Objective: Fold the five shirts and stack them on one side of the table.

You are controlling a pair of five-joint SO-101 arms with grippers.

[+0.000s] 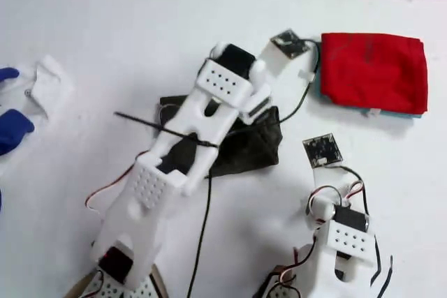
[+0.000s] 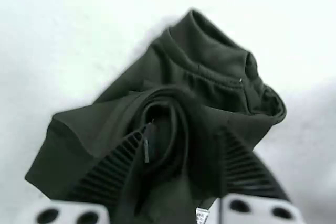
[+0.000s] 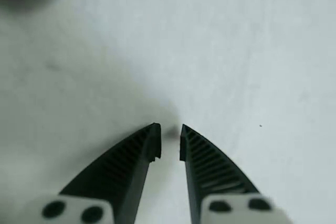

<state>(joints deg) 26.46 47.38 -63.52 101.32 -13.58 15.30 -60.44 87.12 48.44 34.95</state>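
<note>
Left tool (image 2: 181,145) clamped on the crumpled dark fabric shirt (image 1: 244,148), mid white desk (image 1: 105,33); you're likely mid-fold. Right tool (image 3: 169,140) barely parted, empty. Next: flatten it, finish folding, stack on the folded red fabric shirt (image 1: 374,71).

Upper left and top centre of the table (image 1: 119,26) give wide room to pass. Centre is blocked: left arm (image 1: 174,155) lies diag. over the dark shirt (image 1: 244,151), w/ a black cable (image 1: 202,228) below. Red shirt (image 1: 374,71) takes upper right, right arm (image 1: 346,235) lower right.
</note>
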